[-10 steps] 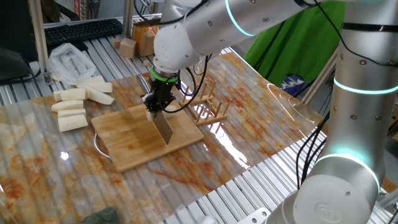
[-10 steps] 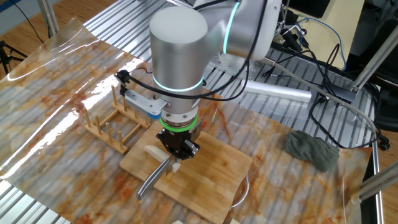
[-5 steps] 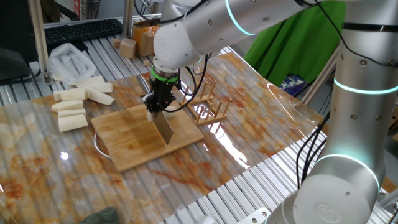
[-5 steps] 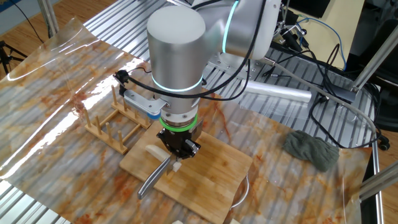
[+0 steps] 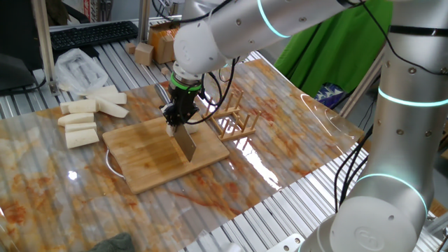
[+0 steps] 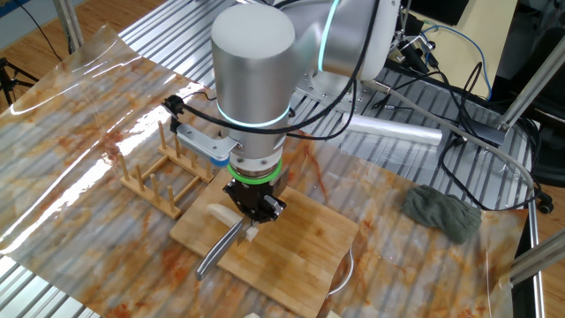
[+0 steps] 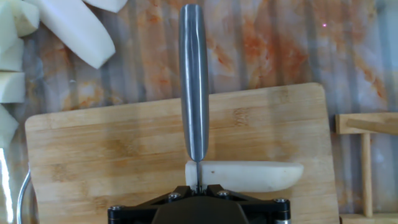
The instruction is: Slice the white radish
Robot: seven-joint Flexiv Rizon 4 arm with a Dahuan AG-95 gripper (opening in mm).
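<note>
One fixed view. Board (image 5: 161, 157): bamboo, on the marbled table sheet (image 5: 294, 133). Gripper (image 5: 176, 123): points straight down over the board's far edge, jaws together, clamped on a knife (image 5: 183, 143) whose flat blade hangs to the board. Radish sticks (image 5: 87, 115): a loose group off the board's left corner, close beside it. Bag (image 5: 75, 68): translucent, beyond the sticks. Rack (image 5: 234, 119): wooden, just beside the board's right edge. The radish can be made out here, pale, on the board by the blade just under the gripper.

The other fixed view. Gripper (image 6: 252, 212): over the middle of the board (image 6: 305, 252), closed on the knife (image 6: 216, 252), which slants toward the board's near-left edge. Radish (image 6: 221, 215): pale chunk lying on the board, touching the knife just below the gripper. Rack (image 6: 168, 172): left of the board. Cloth (image 6: 441, 212): grey, well right of the board.

Hand view. Knife (image 7: 193, 81): steel, running up from the gripper across the board (image 7: 93, 162) and past its far edge. Radish (image 7: 249, 175): on the board, lying crosswise to the knife, blade at its left end. Sticks (image 7: 68, 25): beyond the board's far-left corner.
</note>
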